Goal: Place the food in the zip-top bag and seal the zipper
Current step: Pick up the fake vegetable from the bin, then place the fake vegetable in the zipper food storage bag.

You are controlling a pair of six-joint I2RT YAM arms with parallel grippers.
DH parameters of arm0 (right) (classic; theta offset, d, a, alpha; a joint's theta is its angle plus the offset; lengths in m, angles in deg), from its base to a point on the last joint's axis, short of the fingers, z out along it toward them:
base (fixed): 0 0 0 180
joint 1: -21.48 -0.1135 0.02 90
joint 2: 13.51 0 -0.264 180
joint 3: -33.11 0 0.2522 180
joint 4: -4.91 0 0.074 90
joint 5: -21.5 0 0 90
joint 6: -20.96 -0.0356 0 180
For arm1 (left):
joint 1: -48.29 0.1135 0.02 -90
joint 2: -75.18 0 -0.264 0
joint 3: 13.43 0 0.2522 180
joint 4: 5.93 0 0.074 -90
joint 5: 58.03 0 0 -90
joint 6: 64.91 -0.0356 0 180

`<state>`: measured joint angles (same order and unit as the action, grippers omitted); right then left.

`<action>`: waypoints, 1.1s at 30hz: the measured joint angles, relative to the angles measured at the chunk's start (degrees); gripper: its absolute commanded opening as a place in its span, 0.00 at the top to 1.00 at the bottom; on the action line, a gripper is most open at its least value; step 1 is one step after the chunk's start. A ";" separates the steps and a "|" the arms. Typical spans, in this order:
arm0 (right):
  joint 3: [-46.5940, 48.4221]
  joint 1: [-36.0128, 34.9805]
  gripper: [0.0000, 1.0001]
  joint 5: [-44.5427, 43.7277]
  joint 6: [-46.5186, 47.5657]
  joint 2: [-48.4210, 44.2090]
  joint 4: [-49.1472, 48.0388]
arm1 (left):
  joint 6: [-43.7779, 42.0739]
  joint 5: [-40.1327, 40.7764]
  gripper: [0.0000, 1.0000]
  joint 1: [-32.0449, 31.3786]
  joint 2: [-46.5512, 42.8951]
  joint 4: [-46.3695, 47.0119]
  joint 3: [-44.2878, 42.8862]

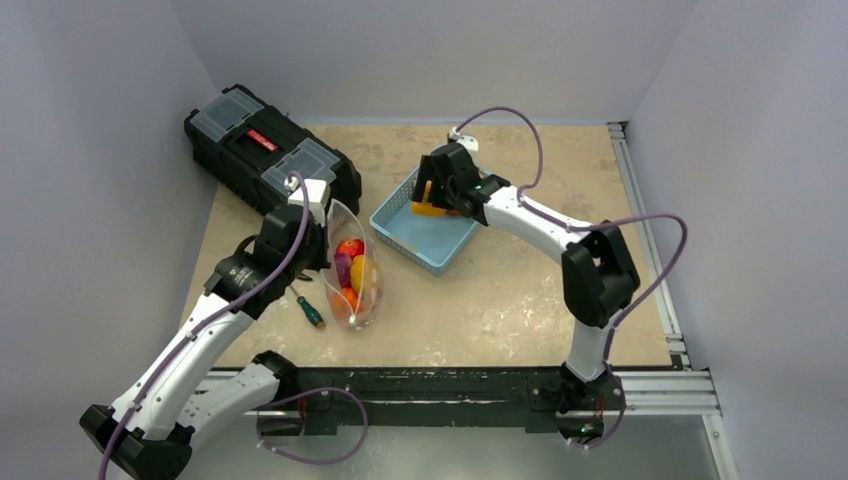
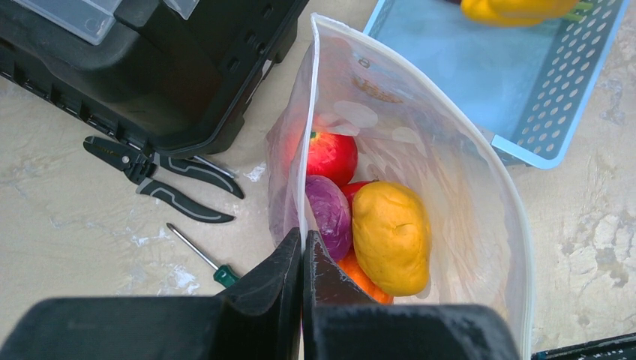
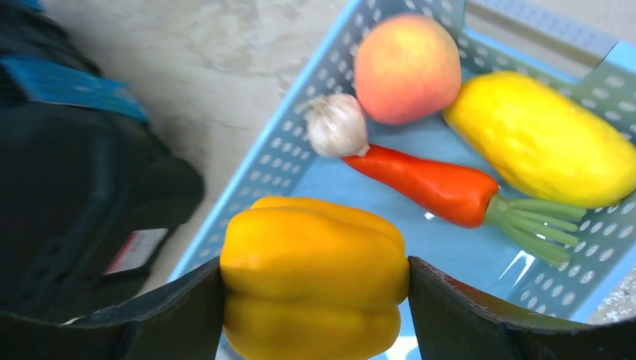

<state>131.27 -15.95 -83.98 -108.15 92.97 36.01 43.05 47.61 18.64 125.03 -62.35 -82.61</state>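
Note:
The clear zip-top bag [image 1: 352,270] [image 2: 450,165] stands open left of the basket. It holds a red apple [image 2: 331,156], a purple piece [image 2: 328,214], a yellow piece [image 2: 391,236] and an orange piece [image 2: 358,276]. My left gripper [image 2: 304,244] [image 1: 318,240] is shut on the bag's left mouth edge, on the zipper strip [image 2: 310,112]. My right gripper [image 3: 315,274] [image 1: 432,195] is shut on a yellow bell pepper [image 3: 315,270] [image 1: 428,208] over the basket's left side. A peach [image 3: 407,67], garlic [image 3: 337,124], a carrot [image 3: 427,184] and a yellow squash [image 3: 547,146] lie in the basket.
The light blue perforated basket [image 1: 395,215] [image 3: 270,154] sits mid-table. A black toolbox [image 1: 265,150] [image 2: 165,67] lies at the back left. Black pliers [image 2: 161,178] and a green-handled screwdriver [image 1: 310,310] [image 2: 202,259] lie left of the bag. Grey walls enclose the table.

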 measured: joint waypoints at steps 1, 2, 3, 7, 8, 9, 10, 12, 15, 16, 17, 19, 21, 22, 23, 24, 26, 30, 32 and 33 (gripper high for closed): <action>-0.92 0.00 1.00 0.31 0.44 -2.03 -0.83 | 0.00 0.00 1.00 0.00 -0.15 0.00 0.00; -2.03 0.00 1.00 1.09 0.94 -4.17 -1.90 | 0.00 -0.04 1.00 0.00 -0.31 0.00 0.00; -3.37 0.00 1.00 2.12 1.51 -6.36 -3.28 | 0.00 -0.17 1.00 0.00 -0.46 0.00 0.00; -10.73 0.11 1.00 8.26 3.67 -15.39 -10.75 | 0.00 -0.70 1.00 0.00 -0.63 0.00 0.02; -12.59 0.11 1.00 10.75 4.24 -17.64 -12.76 | 0.00 -0.85 1.00 0.00 -0.63 0.00 0.00; -14.23 0.15 1.00 13.90 4.59 -19.80 -15.02 | 0.02 -0.92 1.00 0.00 -0.63 0.00 0.00; -15.19 0.17 1.00 16.90 4.76 -21.49 -16.92 | 0.00 -1.05 1.00 0.00 -0.63 0.00 0.00; -16.15 0.22 1.00 24.24 4.70 -23.63 -21.86 | 0.02 -1.33 1.00 0.00 -0.66 0.00 0.00; -16.65 -0.44 1.00 36.04 4.46 -24.44 -30.53 | 0.02 -1.60 1.00 0.00 -0.76 0.02 0.00; -16.65 -1.20 1.00 39.34 4.87 -24.35 -32.65 | 0.02 -1.75 1.00 0.00 -0.83 0.02 0.00; -16.57 -2.38 1.00 41.94 5.86 -24.24 -33.64 | 0.02 -1.81 1.00 0.00 -0.90 0.02 0.00; -15.63 -5.49 1.00 45.16 8.87 -23.71 -32.81 | 0.02 -1.95 1.00 0.00 -1.07 0.02 0.00; -13.88 -9.22 1.00 47.28 12.22 -22.32 -31.41 | 0.02 -1.95 1.00 0.00 -1.27 0.02 0.00; -13.44 -10.78 1.00 48.39 13.51 -21.57 -31.23 | 0.02 -1.95 1.00 0.00 -1.38 0.02 0.00; -13.35 -12.17 1.00 49.27 14.45 -20.94 -31.08 | 0.02 -1.95 1.00 0.00 -1.53 0.02 0.00; -13.35 -12.87 1.00 49.96 14.99 -20.52 -30.82 | 0.02 -1.92 1.00 0.00 -1.66 0.02 0.00; -13.35 -13.57 1.00 50.60 16.37 -19.30 -30.14 | 0.02 -1.84 1.00 0.00 -1.95 -0.02 0.00; -11.47 -15.10 1.00 46.01 20.85 -16.81 -25.81 | -0.04 -1.36 1.00 0.00 -2.05 -0.48 0.04; -10.23 -16.76 1.00 41.97 23.56 -15.78 -23.02 | -0.11 -1.16 1.00 -0.04 -2.12 -0.31 0.04; -9.70 -17.88 1.00 39.17 25.18 -15.43 -21.27 | -0.15 -0.79 1.00 0.11 -2.16 -0.83 0.04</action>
<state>121.57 -33.83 -44.82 -82.98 77.54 14.74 42.89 46.82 18.75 122.86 -63.18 -82.57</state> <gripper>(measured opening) 0.768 0.005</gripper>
